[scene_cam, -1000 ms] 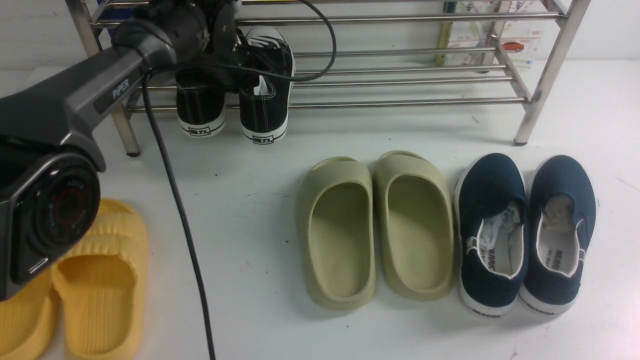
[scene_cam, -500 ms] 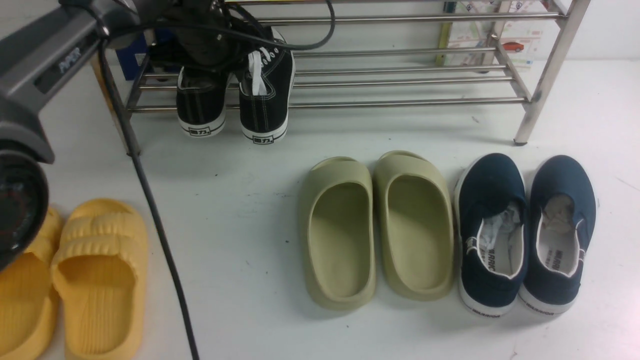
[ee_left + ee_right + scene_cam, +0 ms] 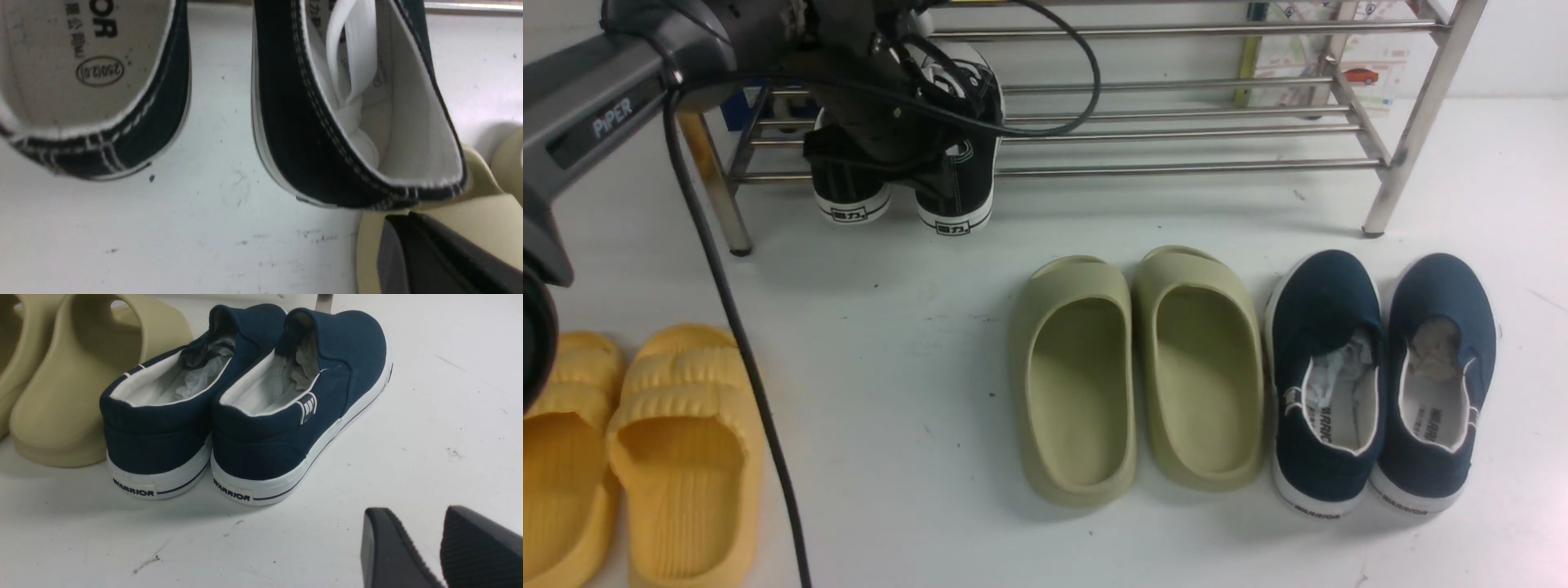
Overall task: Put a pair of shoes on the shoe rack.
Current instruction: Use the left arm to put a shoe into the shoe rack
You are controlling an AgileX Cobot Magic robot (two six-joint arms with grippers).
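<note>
While sneakers [image 3: 903, 175] sat on rack [image 3: 1176, 122] with heels overhanging, left jaws clenched empty, right jaws parted; arm could dislodge them.

You get bright, even overhead light w/ soft shadows under the olive-beige foam slippers [image 3: 1135, 376]. Glare streaks the shiny steel bar rack [image 3: 1176, 122]. Left wrist view is soft: the black canvas laced sneakers [image 3: 327, 122] sit too close, blurred. Right wrist pic sharp.
</note>
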